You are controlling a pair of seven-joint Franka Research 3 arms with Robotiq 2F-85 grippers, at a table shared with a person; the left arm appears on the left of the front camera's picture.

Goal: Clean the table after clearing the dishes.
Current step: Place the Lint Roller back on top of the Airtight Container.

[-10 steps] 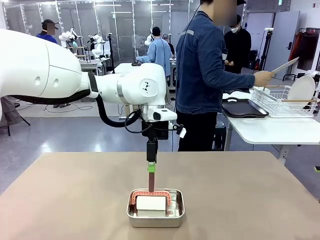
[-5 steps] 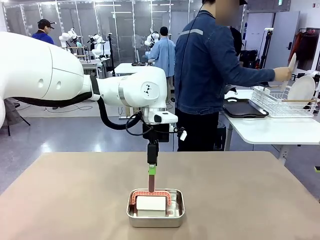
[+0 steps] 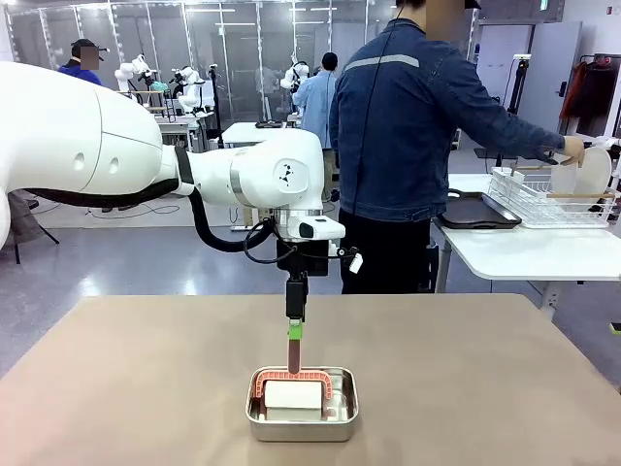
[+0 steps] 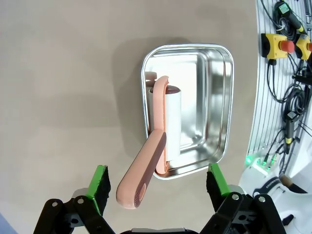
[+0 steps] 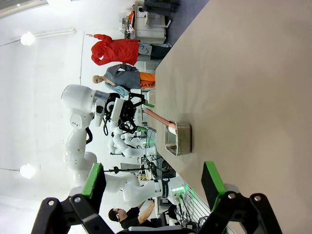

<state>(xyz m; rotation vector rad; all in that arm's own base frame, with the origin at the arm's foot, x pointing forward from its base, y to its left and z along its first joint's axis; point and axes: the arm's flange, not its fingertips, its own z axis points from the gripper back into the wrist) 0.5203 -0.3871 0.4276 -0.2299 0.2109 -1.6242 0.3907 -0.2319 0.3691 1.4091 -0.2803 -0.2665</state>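
The left claw (image 3: 294,335) hangs just above the roller handle (image 3: 293,354) over the steel pan (image 3: 302,418) on the table (image 3: 466,379). From its wrist, spread fingers (image 4: 100,181) flank the handle (image 4: 141,173). The right claw (image 5: 153,183) stands open, pan (image 5: 178,138) well ahead.

Roller half-buried, pan tiny from afar

The lint roller (image 3: 292,393) sinks behind the steel pan (image 3: 302,420) wall; the surface (image 3: 485,388) runs off the bottom edge, and the pan's contents are unreadable in the right wrist view.
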